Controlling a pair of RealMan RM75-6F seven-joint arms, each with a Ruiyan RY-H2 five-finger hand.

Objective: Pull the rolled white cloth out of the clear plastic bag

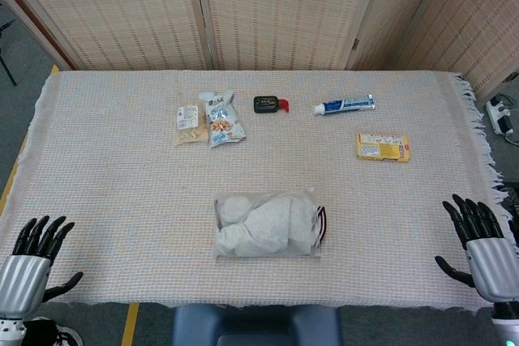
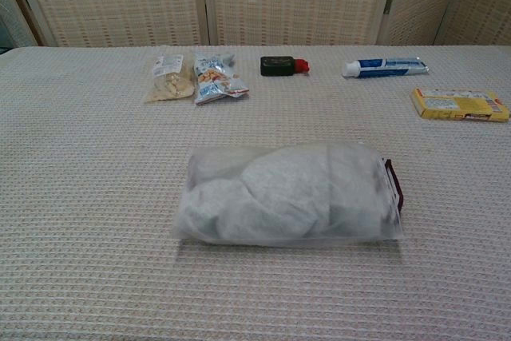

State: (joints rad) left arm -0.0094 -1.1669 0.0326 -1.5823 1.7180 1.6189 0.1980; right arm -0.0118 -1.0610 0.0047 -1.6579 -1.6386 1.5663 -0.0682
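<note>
Head view: the bag [image 1: 268, 224] is laid lengthwise left to right, cloth [image 1: 263, 223] inside, zip end rightward; left hand [image 1: 32, 253] and right hand [image 1: 485, 245] are spread, empty.

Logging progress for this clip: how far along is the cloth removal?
Nothing done yet: the white cloth lies fully inside the clear plastic bag. Nothing in hand: left hand and right hand are open at the table edge. Gripping the bag and pulling remain.

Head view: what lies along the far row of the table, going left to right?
Pale snack packet → blue-and-white snack bag → small black item with red end → toothpaste tube → yellow box.
</note>
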